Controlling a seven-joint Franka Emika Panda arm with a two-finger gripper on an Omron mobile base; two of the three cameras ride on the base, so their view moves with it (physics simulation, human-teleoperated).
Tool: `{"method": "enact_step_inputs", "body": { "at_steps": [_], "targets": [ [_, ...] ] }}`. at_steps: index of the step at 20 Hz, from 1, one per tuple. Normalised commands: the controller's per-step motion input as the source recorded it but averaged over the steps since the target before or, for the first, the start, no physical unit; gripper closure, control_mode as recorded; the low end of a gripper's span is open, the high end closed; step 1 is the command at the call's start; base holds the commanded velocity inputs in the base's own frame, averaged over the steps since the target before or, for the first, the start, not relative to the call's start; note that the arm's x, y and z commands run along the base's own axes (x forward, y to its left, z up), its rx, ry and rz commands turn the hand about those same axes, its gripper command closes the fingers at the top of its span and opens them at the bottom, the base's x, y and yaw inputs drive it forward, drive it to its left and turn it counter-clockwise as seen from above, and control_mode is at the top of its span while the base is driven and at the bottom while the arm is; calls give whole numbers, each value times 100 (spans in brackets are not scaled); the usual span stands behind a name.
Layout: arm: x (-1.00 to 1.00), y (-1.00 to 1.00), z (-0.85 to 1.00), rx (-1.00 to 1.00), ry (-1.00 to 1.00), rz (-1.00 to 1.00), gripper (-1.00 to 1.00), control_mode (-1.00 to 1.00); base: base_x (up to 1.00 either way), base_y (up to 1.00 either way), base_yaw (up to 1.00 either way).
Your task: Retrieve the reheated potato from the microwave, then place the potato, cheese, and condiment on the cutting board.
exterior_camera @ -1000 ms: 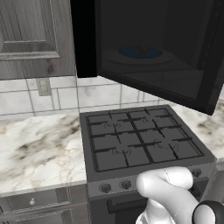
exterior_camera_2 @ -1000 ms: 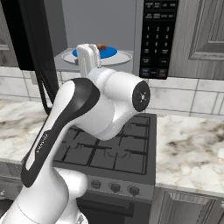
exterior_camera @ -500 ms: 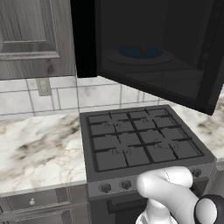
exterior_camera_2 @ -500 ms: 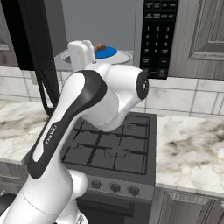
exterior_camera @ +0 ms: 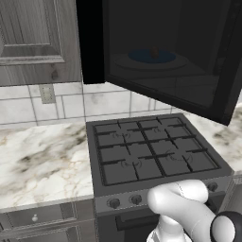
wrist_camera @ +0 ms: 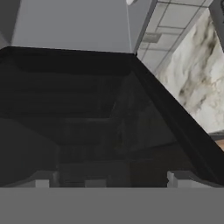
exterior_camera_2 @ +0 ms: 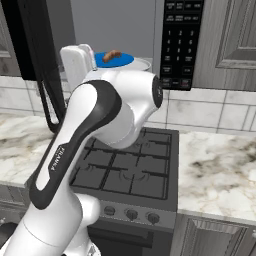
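above the stove (exterior_camera: 151,151), the microwave (exterior_camera_2: 182,42) stands open; the released gripper (wrist_camera: 109,180) must reach its potato (exterior_camera_2: 112,54).

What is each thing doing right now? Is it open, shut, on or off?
Microwave: door partly open.
Potato: on the blue plate inside the microwave, not picked up yet.
Stove: no flames, nothing on the burners.
Pincer: open, holding nothing.
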Motion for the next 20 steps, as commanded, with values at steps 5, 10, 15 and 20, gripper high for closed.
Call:
{"method": "enact_step_inputs", "body": {
  "at_steps": [5, 10, 15, 20],
  "targets": [
    [-29, 34, 7, 0, 0, 17, -100, -100, 0, 0, 0],
    [-32, 40, 3, 0, 0, 19, -100, -100, 0, 0, 0],
    [-24, 49, 0, 0, 0, 19, -100, -100, 0, 0, 0],
    [-18, 54, 0, 0, 0, 19, -100, -100, 0, 0, 0]
  ]
}}
